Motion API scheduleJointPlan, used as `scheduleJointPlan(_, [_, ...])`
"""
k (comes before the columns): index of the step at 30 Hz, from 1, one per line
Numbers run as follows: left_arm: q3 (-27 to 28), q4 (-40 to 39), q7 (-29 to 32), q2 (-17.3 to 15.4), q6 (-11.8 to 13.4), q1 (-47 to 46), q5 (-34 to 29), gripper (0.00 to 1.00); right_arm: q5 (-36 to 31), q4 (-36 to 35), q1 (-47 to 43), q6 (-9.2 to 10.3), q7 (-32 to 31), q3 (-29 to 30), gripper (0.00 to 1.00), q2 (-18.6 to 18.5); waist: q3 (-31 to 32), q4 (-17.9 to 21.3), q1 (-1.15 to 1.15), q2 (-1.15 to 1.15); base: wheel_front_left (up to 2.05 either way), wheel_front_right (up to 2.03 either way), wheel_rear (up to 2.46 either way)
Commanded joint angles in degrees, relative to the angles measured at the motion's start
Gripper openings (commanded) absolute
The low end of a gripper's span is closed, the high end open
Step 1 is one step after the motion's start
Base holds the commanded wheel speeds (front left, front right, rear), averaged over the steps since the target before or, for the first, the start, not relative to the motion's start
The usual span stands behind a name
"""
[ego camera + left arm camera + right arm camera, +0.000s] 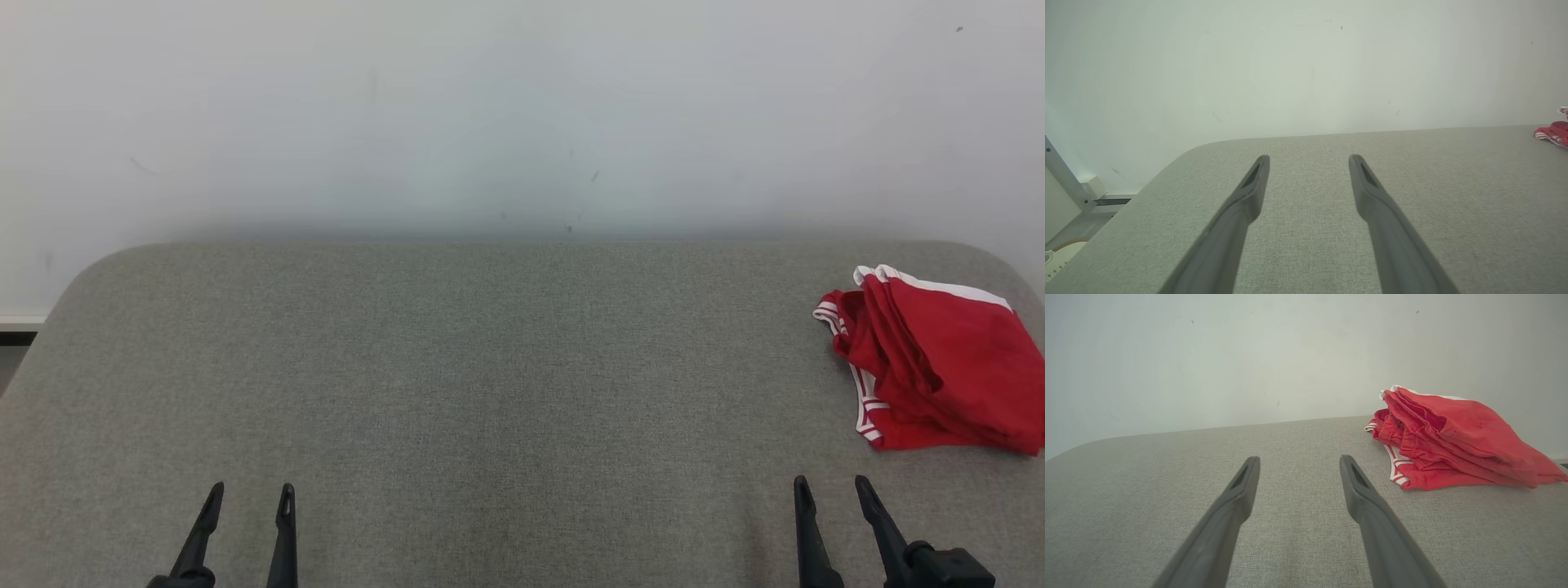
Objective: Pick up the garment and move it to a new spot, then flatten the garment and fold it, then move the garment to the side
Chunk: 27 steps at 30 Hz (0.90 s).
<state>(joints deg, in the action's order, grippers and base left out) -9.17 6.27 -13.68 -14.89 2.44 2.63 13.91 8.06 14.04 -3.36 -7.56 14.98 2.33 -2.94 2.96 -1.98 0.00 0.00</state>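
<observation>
Here, in the head view, a red garment with white trim lies crumpled at the far right of a grey fabric tabletop, close to its right edge, with a pale wall behind. The left jaws at lower left and the right jaws at lower right both stand open and empty; the right jaws are near the garment but not touching it. In the left wrist view, dark fingers spread above the tabletop, and the garment is a red sliver at far right. In the right wrist view, the garment is heaped in loose folds just ahead and to the right of the spread fingers. It looks light, soft and floppy, so a pinch on the raised upper fold or the striped hem seems best. Nothing appears to block the reach.
</observation>
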Motion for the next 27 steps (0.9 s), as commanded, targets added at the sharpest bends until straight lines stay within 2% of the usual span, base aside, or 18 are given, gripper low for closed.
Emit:
scheduleJointPlan(1, [-0.01, -0.21, -0.12, -0.07, -0.30, 0.95, 0.54, 1.00, 0.55, 0.16, 0.82, 0.10, 0.17, 0.18, 1.00, 0.09, 0.02, 0.01, 0.00, 0.00, 0.00, 0.00, 0.00])
scheduleJointPlan(9, [-0.17, -0.61, -0.06, -0.36, -0.60, 0.99, 1.76, 1.00, 0.66, 0.42, 0.86, 0.11, 0.17, -0.09, 1.00, 0.09, 0.09, 0.14, 0.00, 0.00, 0.00, 0.00, 0.00])
scheduleJointPlan(10, [-0.12, -0.23, 0.01, -0.03, -0.51, 0.70, 1.21, 0.00, 0.27, 0.33, 0.20, 0.00, -0.02, -0.04, 0.00, 0.02, 0.09, 0.14, 0.00, 0.00, 0.00, 0.00, 0.00])
scheduleJointPlan(14, [-0.49, 1.94, 0.25, 0.88, -0.48, 1.26, 1.30, 0.00, 0.31, 2.47, -1.04, 0.00, -0.42, -0.02, 0.00, 0.15, 0.09, 0.15, 0.00, 0.00, 0.00, 0.00, 0.00])
scheduleJointPlan(27, [1.26, 3.40, 3.28, 2.80, -2.13, -1.09, 14.84, 0.00, 14.90, 1.57, 0.48, 0.01, -4.65, 1.95, 0.00, 0.13, -0.26, 0.34, 0.00, 0.00, 0.00, 0.00, 0.00])
